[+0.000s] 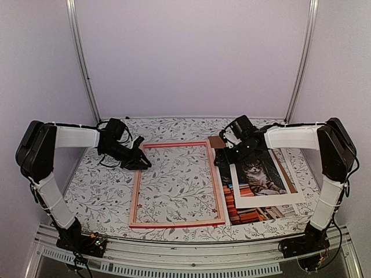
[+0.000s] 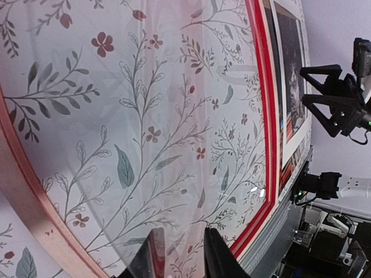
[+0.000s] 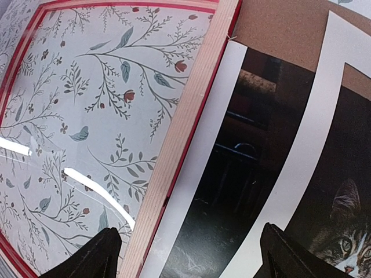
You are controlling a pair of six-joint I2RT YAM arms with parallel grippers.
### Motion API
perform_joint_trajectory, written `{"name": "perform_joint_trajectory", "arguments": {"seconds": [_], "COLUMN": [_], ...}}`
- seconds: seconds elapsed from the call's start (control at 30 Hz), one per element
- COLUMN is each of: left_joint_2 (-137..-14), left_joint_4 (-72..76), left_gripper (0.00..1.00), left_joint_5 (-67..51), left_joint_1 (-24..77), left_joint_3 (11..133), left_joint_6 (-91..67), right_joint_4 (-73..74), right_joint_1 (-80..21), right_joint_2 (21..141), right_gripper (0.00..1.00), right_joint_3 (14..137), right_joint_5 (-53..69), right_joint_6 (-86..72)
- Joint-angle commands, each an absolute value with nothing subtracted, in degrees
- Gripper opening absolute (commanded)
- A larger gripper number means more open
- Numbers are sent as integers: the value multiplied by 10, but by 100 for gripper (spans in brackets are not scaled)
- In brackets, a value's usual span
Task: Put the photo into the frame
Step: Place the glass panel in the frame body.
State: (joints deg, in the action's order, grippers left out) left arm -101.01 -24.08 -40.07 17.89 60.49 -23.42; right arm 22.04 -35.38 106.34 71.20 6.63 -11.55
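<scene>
Step in hand: reaching for the print. Right tool (image 3: 191,246) released, jaws wide, over the photo (image 1: 258,174), which lies under a white mat (image 1: 272,200) at 3 o'clock of the frame (image 1: 177,143). Left tool (image 2: 182,252) narrowly parted, gripping nothing, at the frame's 10 o'clock corner. Next probably: shift mat, pinch print edge. Floral-cloth bench (image 1: 98,191); plain lilac walls.

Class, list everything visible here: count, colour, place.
frame: one, red front, pale wood sides, flat mid-table.
photo: one, cat print, just right of the frame.
mat board: one, white, lying on the photo.
backing board: one, brown, showing at the photo's far end.
tablecloth: one, white floral, under everything.
left gripper: one, black, open, at the frame's far left corner.
right gripper: one, black, open, above the photo's far end.
</scene>
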Motion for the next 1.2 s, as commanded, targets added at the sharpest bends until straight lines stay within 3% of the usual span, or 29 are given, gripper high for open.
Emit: {"name": "perform_joint_trajectory", "arguments": {"seconds": [0.0,0.33,0.77,1.17], "left_joint_2": [-1006,-979,-947,-873], "left_joint_4": [-246,-222,-198,-140], "left_gripper": [29,33,0,0], "left_joint_5": [-407,-429,-468,-534], "left_joint_1": [180,181,178,178], "left_joint_3": [601,573,564,568], "left_joint_6": [-230,-248,-270,-363], "right_joint_4": [221,225,230,236], "right_joint_1": [-359,-359,-359,-359], "right_joint_2": [1074,1074,1077,1055], "right_gripper": [87,87,87,87], "right_joint_3": [729,732,733,730], "right_joint_5": [68,66,59,40], "right_joint_6": [-117,-117,-119,-123]}}
